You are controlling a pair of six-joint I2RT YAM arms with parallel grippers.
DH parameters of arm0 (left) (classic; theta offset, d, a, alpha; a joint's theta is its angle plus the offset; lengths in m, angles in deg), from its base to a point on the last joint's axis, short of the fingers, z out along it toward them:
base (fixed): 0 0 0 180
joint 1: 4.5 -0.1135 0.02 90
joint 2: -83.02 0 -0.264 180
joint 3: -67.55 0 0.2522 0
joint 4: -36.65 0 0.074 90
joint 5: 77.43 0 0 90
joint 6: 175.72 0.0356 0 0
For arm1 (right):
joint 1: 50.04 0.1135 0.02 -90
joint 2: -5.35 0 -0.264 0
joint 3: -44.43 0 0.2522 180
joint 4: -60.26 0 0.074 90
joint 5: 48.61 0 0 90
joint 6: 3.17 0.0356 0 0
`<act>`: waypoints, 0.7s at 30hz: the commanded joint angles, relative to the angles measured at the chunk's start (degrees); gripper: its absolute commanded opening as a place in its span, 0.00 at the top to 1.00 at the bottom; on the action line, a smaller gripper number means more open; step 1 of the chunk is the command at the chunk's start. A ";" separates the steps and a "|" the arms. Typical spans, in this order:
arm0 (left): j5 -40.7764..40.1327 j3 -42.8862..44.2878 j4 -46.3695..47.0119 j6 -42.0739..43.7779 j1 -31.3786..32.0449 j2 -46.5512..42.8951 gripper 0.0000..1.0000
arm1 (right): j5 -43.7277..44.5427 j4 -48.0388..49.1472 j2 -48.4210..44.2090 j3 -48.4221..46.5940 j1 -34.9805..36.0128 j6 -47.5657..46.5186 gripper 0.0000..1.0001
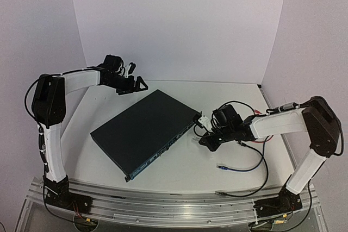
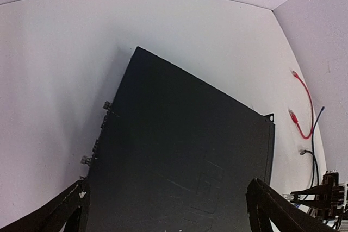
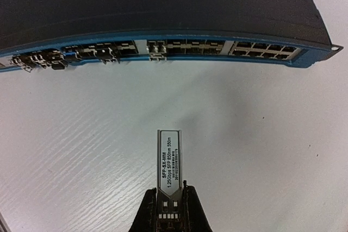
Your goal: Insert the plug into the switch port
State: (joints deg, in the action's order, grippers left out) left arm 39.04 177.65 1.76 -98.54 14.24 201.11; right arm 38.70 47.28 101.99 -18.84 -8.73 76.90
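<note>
Right pincer (image 3: 169,206) is clamped narrow on the tail end of an SFP module (image 3: 169,161), label side up, reading SFP-SX-MM. The module's nose sticks straight out ahead of the fingers (image 3: 148,210), above the white table (image 3: 261,150). Ahead of the nose is a bare strip of table, with the module well apart from the switch (image 3: 163,4). Beyond that, the switch's blue front face runs across the view and the port row (image 3: 179,47) faces the pincer. Straight ahead are open cages. Ahead-left, a few modules already seated (image 3: 38,59) have their latches sticking out. Ahead-right is the RJ45 block (image 3: 263,51). The dark top cover is behind that. Left pincer (image 2: 171,213) has its jaws wide and holds nothing, hovering over the switch's top cover, which fills the space under and ahead of it. To its right, past the switch edge, a red patch cable (image 2: 302,107) lies loose on the table, and a blue cable (image 1: 244,169) lies on the near side of the right arm.
</note>
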 commanded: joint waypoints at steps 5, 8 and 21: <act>-2.40 9.89 -3.56 6.65 -0.80 8.77 0.00 | -0.85 4.68 4.92 -3.48 -1.37 -2.15 1.00; 0.11 10.85 -3.60 8.23 -0.79 10.62 0.00 | 0.15 6.22 4.89 -3.32 -1.35 -2.30 1.00; 0.89 17.45 -7.66 11.46 -0.77 18.21 0.01 | 1.47 10.39 9.62 -7.01 -1.58 -3.91 1.00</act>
State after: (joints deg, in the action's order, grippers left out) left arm 38.99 191.51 -4.50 -89.23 13.44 217.56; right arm 40.32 54.66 109.97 -23.56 -10.12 73.57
